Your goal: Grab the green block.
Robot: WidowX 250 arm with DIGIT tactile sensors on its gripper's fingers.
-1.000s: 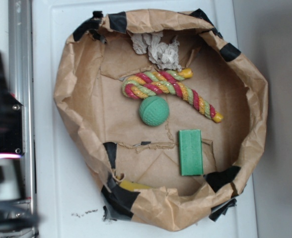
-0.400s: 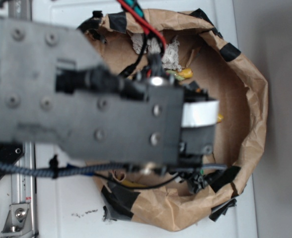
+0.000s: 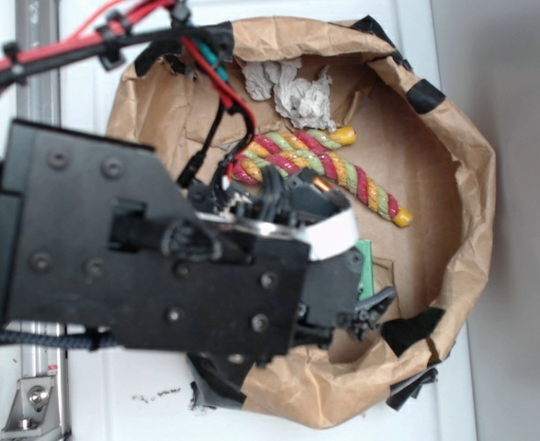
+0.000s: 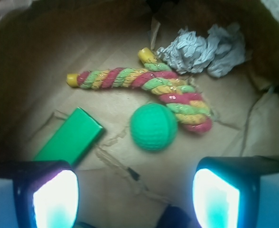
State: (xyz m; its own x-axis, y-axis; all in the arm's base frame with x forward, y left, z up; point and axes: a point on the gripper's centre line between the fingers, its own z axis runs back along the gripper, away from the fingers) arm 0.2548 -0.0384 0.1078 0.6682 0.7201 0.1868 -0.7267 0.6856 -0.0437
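Green flat sponge-like block (image 4: 72, 137) lies untouched on the brown paper basin (image 4: 44, 61). Your black gripper (image 4: 134, 190) hovers above, jaws spread, holding nothing. You've yet to descend and grasp.

Black arm (image 3: 160, 266) fills the left and centre, reaching over a crumpled brown paper bowl (image 3: 467, 175) patched with black tape, red and black cables (image 3: 210, 78) trailing from the top left. Only a thin strip of the green block (image 3: 365, 262) shows at the arm's right edge; gripper (image 3: 369, 310) is partly seen just below it, jaw state unclear. Inside the bowl, the rope toy (image 3: 343, 170) lies above the arm, with a wad of grey paper (image 3: 293, 92) near the far wall.
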